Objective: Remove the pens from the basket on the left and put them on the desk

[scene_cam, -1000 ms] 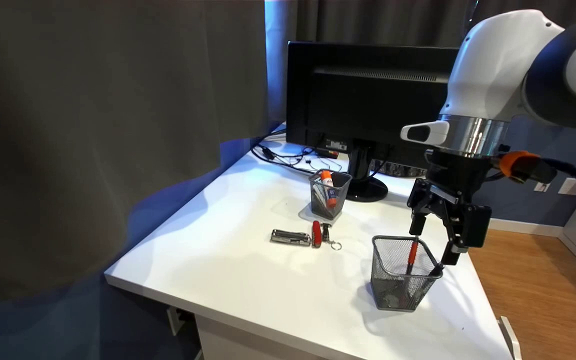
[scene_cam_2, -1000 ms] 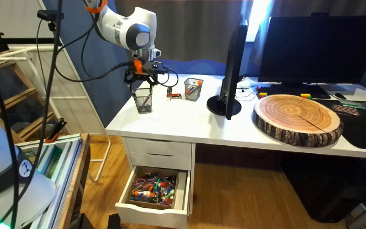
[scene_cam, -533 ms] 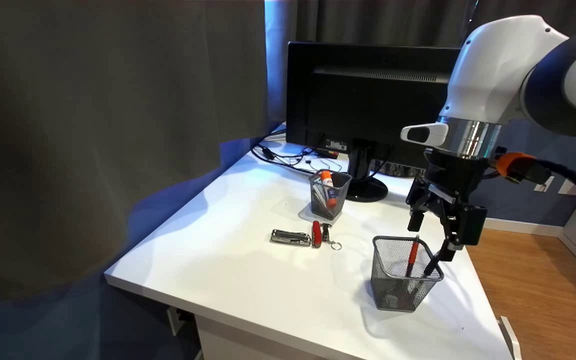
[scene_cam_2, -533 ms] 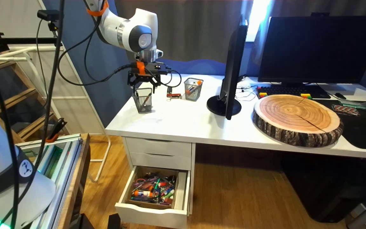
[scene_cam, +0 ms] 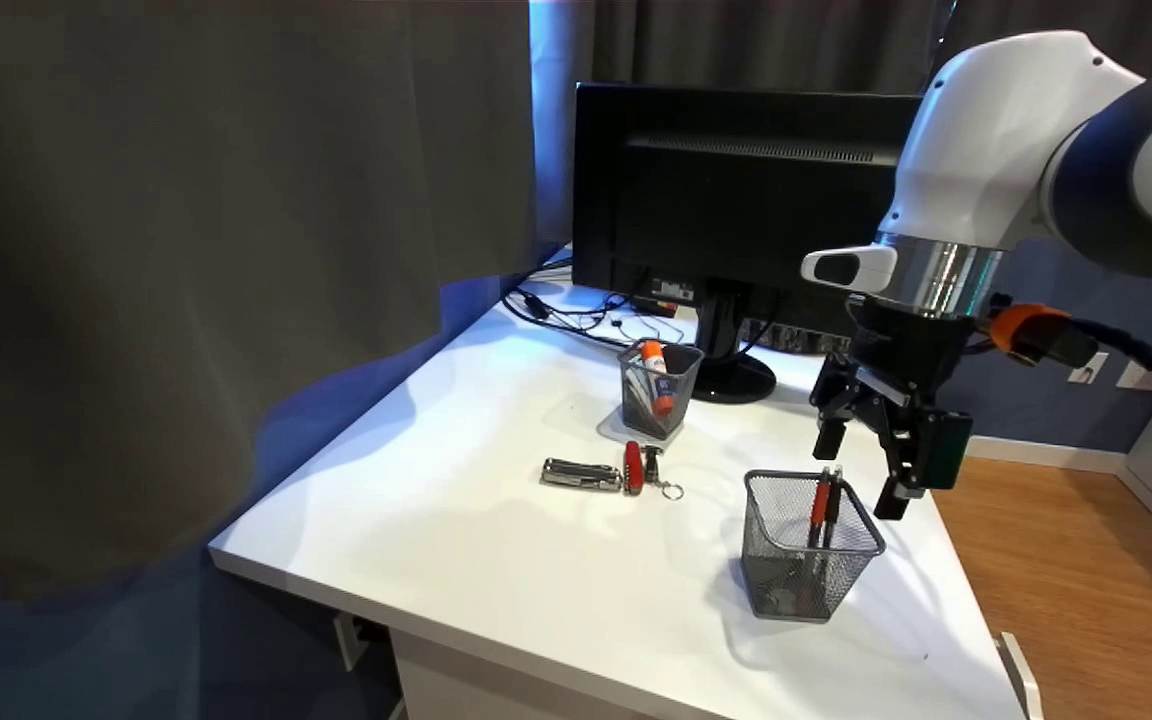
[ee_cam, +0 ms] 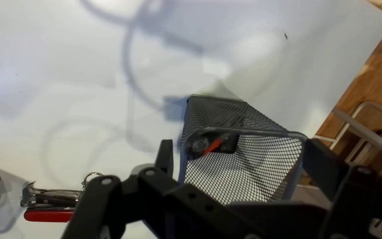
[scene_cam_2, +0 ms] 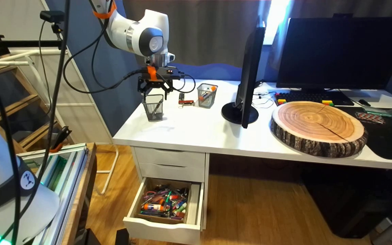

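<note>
The dark grey mesh basket (scene_cam: 801, 590) stands upright near the corner of the white desk (scene_cam: 496, 570); it also shows in an exterior view (scene_cam_2: 154, 116) and in the wrist view (ee_cam: 244, 172). Inside lean a red pen (scene_cam: 818, 505) and a dark pen (scene_cam: 832, 508) side by side, tops above the rim. In the wrist view the red pen (ee_cam: 212, 147) shows in a rim corner; the dark pen is hard to make out. My gripper (scene_cam: 860, 474) is open and empty just above the basket. In the wrist view its fingers (ee_cam: 239, 152) straddle the rim.
A smaller mesh cup (scene_cam: 648, 405) with an orange glue stick stands farther back. A silver multitool (scene_cam: 581, 475) and a red pocket knife (scene_cam: 633, 468) lie nearby. A monitor (scene_cam: 736, 190) stands behind. A drawer (scene_cam_2: 165, 229) is open below the desk.
The dark pen leaned toward the right rim near my fingertip; now it stands beside the red pen. My gripper has lowered slightly and shifted a little, staying open.
</note>
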Action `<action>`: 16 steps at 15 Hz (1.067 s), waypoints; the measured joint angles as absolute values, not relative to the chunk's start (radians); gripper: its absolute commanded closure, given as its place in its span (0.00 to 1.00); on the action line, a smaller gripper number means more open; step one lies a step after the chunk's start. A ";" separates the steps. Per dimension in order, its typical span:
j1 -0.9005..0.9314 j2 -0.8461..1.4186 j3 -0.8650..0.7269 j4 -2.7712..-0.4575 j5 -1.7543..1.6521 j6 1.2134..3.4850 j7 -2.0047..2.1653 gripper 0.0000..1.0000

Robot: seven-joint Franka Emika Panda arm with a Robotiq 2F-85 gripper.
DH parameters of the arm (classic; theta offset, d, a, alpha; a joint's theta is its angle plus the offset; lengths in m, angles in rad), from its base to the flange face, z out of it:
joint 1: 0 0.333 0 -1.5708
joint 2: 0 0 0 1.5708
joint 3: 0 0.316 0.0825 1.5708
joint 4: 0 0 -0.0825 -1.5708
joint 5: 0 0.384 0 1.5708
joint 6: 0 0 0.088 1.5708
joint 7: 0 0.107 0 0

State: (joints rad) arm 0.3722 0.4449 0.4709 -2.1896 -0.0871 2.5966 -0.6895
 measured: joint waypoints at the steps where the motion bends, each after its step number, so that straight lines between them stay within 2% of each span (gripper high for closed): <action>1: 0.372 0.445 0.470 -2.190 -0.089 2.597 -0.690 0.16; 2: 0.372 0.446 0.470 -2.190 -0.090 2.597 -0.690 0.16; 3: 0.372 0.446 0.468 -2.190 -0.093 2.597 -0.690 0.21; 5: 0.372 0.446 0.466 -2.190 -0.098 2.597 -0.690 0.18; 9: 0.372 0.446 0.463 -2.189 -0.109 2.597 -0.690 0.32; 10: 0.372 0.446 0.463 -2.189 -0.112 2.597 -0.690 0.33; 11: 0.372 0.446 0.463 -2.189 -0.114 2.597 -0.690 0.41; 12: 0.372 0.446 0.463 -2.189 -0.115 2.597 -0.690 0.38; 16: 0.372 0.446 0.463 -2.187 -0.118 2.597 -0.690 0.46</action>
